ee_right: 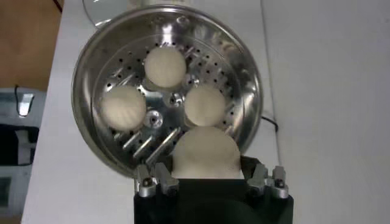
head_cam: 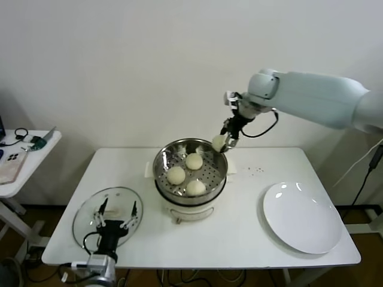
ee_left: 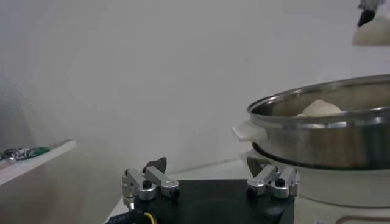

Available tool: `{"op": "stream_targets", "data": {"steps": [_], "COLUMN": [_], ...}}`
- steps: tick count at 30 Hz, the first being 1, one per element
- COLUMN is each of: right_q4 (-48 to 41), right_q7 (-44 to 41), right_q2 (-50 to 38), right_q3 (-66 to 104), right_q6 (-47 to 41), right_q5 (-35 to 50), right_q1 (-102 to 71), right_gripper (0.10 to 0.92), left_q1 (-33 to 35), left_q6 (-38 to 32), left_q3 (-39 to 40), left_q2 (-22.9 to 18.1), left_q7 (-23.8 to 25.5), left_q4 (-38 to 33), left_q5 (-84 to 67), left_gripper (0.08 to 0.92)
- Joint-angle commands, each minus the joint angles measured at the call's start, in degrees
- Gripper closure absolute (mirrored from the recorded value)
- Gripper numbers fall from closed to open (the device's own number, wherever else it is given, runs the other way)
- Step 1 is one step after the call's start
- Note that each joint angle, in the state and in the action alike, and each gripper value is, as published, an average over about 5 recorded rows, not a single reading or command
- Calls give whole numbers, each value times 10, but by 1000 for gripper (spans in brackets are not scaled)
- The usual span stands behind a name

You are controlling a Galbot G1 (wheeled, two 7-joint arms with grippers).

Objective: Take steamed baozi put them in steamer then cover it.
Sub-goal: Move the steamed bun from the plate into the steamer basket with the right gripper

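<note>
The tabletop (head_cam: 251, 239) is carrying the steamer (head_cam: 173, 152) at its centre, an empty plate (head_cam: 302, 218) to the right and the lid (head_cam: 84, 221) lying flat at the near left. Three baozi (head_cam: 194, 161) are sitting on the steamer's perforated floor, apart from one another.

The right gripper (head_cam: 226, 139) is hanging over the steamer's far right rim, pinching the fourth baozi (ee_right: 206, 152). That bun is sitting right above the rim line, not clearly inside it. If it is released here it could be landing on the rim and rolling off onto the tabletop, or dropping onto the nearest bun already inside. A squeeze this firm on soft dough could also be leaving it stuck to a finger.

The left gripper (ee_left: 210, 182), spread wide, is waiting low at the near left by the lid.
</note>
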Motion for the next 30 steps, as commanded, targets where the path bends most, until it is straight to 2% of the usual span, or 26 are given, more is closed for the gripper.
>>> {"op": "stream_targets", "data": {"steps": [1,11,30], "right_q4": [-22,-30,-49], "right_q7": [8,8,8], "right_q2": [101,112,99], "right_q3": [-36,-49,-49], "right_q6": [-9,-8,-5], "right_q5": [24,-8,-43], "right_q1": [-27,-67,-92], "right_gripper": [317,318,314], "left_q1": [-2,-2,-3], "left_q6": [1,1,-1], "left_q3": [4,-7,-5], "left_q2": [2,18,18], "left_q7": [0,0,0], "left_q4": [1,-2,4], "left_q5": [-1,-9,-9], "left_gripper": [177,177,177]}}
